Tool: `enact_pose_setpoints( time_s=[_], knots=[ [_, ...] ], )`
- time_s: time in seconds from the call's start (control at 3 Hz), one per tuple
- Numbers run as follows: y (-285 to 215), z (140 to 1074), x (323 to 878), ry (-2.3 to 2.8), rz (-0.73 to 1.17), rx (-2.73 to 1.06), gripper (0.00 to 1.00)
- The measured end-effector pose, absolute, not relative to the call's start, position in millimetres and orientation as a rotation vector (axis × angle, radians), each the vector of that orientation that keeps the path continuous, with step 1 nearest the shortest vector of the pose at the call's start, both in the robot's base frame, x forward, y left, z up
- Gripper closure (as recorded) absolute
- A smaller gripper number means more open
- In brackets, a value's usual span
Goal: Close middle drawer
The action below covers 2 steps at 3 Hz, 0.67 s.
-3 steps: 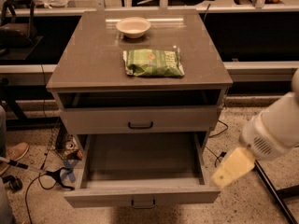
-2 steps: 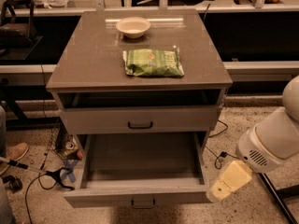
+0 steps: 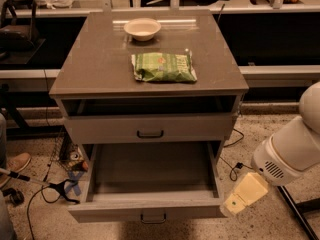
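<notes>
Camera view, lower left of the frame: a shoe [image 3: 14,163] and a dark strap with cables [image 3: 60,189] lie on the floor just beside the cabinet's left side, clear of the drawer's line of travel.

Centre: the tabletop [image 3: 100,69] carries a bowl [image 3: 142,29] towards the back and a green packet [image 3: 164,67] nearer the front. Only the bowl is well back from the front edge. Below it, the upper drawer [image 3: 150,128] stands slightly proud of the cabinet. The middle drawer [image 3: 150,174] is pulled far out at lower centre, with its tray showing bare and its low front and small handle [image 3: 153,217] near the bottom edge of the frame.

Right: the gripper [image 3: 235,204] hangs just off the drawer's front right corner, near it. Contact cannot be confirmed from this angle, but the gripper is open. The white arm [image 3: 292,149] runs up to the right edge.

Assessment: closing has not begun, and the full inward stroke remains. Nothing rests in the tray or between the drawer and the cabinet, so the travel looks unobstructed. The gripper appears to have open floor around it, and it probably needs to come round to the front face before pushing.
</notes>
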<state>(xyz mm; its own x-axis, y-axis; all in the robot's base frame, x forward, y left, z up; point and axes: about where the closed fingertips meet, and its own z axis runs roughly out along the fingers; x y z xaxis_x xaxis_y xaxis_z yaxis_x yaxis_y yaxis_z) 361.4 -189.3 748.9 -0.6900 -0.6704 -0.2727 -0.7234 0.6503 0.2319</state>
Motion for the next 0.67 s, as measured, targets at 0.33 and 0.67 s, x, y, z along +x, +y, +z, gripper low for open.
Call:
enact_pose_setpoints(
  time_s=[0.33,0.67],
  knots=[
    [-199.1,691.8,362.4,2.808,0.517,-1.054,0.0],
    [-206.3,627.5,359.7,2.879,0.588,-0.937,0.0]
  ],
)
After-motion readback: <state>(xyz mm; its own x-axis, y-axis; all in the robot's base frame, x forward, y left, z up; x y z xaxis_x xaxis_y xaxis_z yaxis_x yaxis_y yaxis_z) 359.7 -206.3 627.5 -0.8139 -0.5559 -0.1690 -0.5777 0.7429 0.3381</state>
